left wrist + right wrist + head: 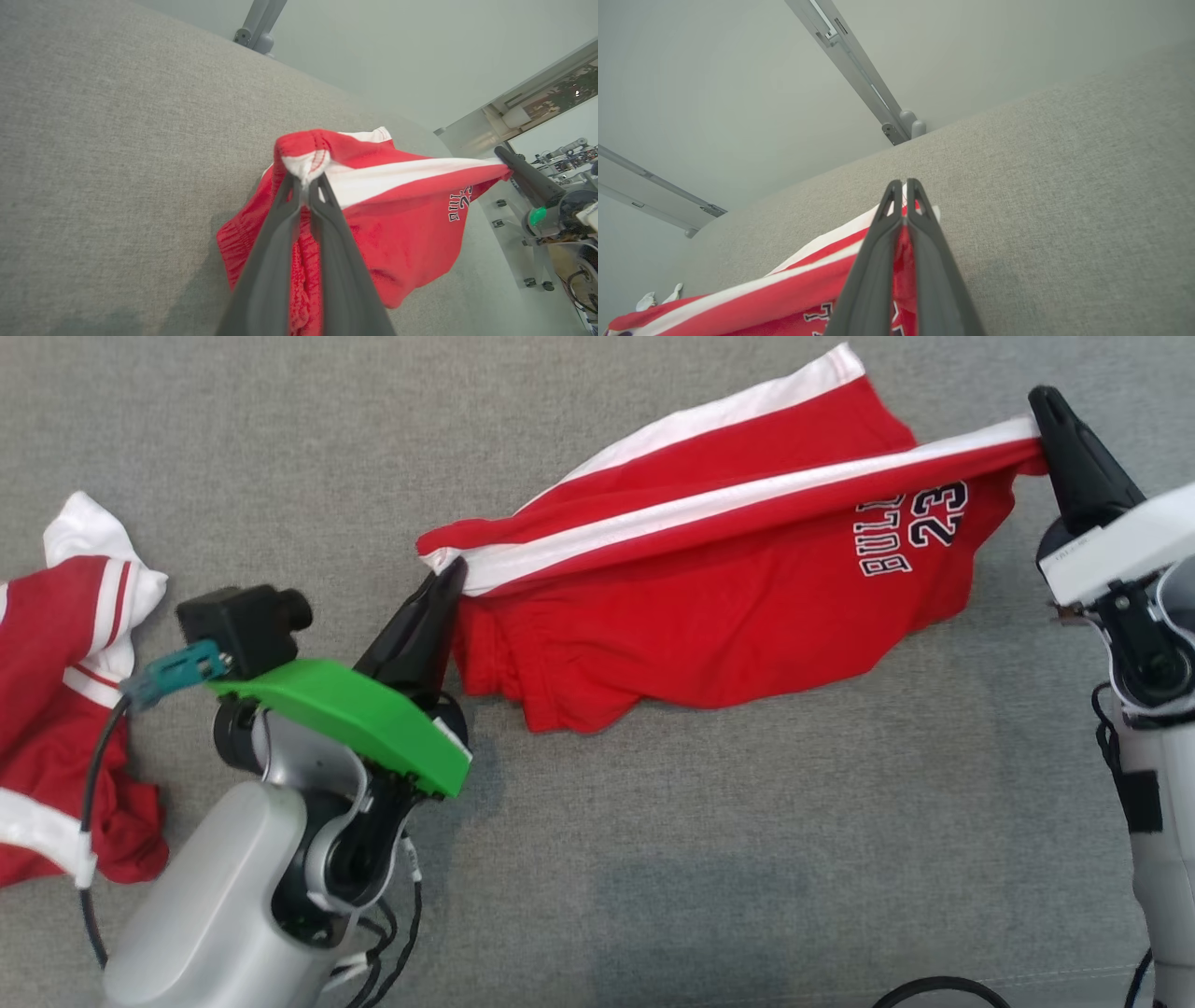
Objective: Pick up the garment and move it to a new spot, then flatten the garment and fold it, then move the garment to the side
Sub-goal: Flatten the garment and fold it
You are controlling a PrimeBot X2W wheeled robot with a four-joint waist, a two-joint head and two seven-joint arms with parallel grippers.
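**Red garment held stretched between two tools over a grey surface**

The garment point(709, 607) is red with white stripes and a dark-outlined print that includes the number 23. It spans the middle and right of the grey fabric surface point(653, 859). The left tool point(455, 571) is clenched on a white-trimmed corner at the garment's left end. The right tool point(1044, 401) is clenched on the striped edge at its right end, and the white stripe between them runs taut. The cloth below the stripe sags in loose folds; whether the lowest folds touch the surface cannot be told.

A second garment point(56, 709), red and white, lies crumpled at the left, well apart from the first and cut off by the frame edge. A green bracket point(345, 709) and a black camera point(245, 625) on the left wrist cover part of the surface beside it. A grey metal rail point(859, 70) rises beyond the surface's far edge.

The print appears sideways and its lettering is only partly readable. The pinched cloth inside each tool is hidden by the fingers.
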